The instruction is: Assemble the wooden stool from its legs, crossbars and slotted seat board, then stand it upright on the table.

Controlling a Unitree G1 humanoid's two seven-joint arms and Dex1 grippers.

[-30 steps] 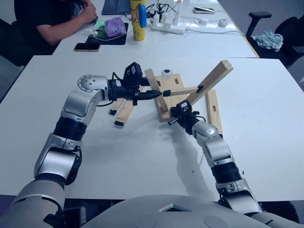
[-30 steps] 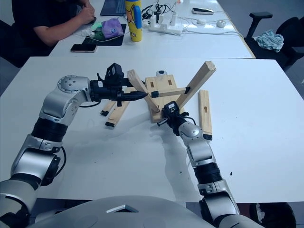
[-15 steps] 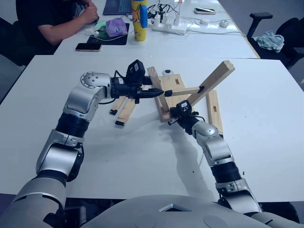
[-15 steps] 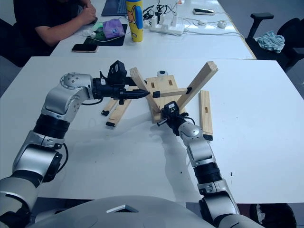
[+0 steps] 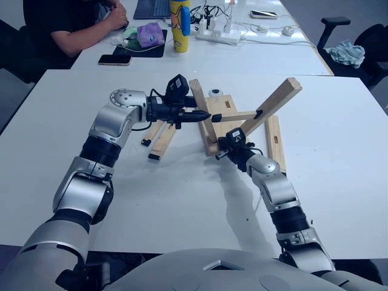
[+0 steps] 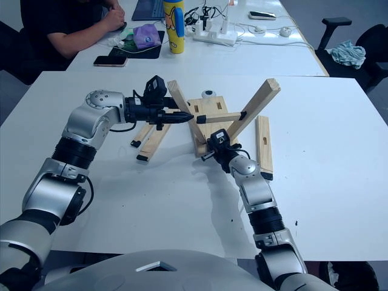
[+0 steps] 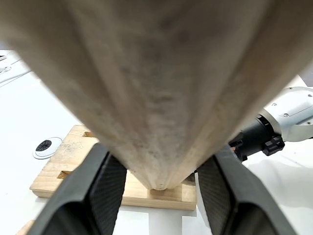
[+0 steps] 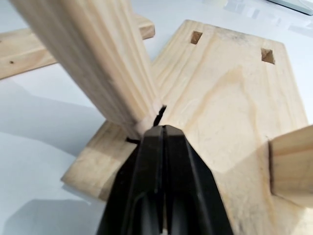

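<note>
The slotted seat board (image 5: 223, 104) lies flat on the white table. Two legs stand tilted in it. My left gripper (image 5: 202, 115) is shut on the left leg (image 5: 199, 97); in the left wrist view its fingers (image 7: 105, 188) press both sides of the wood. A crossbar (image 5: 235, 116) juts from the long right leg (image 5: 276, 103) toward the left one, its black end still free. My right gripper (image 5: 223, 149) is shut with nothing in it, its tips (image 8: 161, 139) at the foot of a leg (image 8: 93, 58) on the board's near corner.
A loose leg (image 5: 274, 138) lies to the right of the board, and two more wooden pieces (image 5: 161, 137) lie to its left. A round white grommet (image 5: 213, 93) sits behind it. Beyond is another table with a phone (image 5: 114, 59) and a yellow bottle (image 5: 180, 17).
My left arm's elbow has swung in toward the board while its gripper stays on the left leg. The right arm and the frame have hardly moved.
</note>
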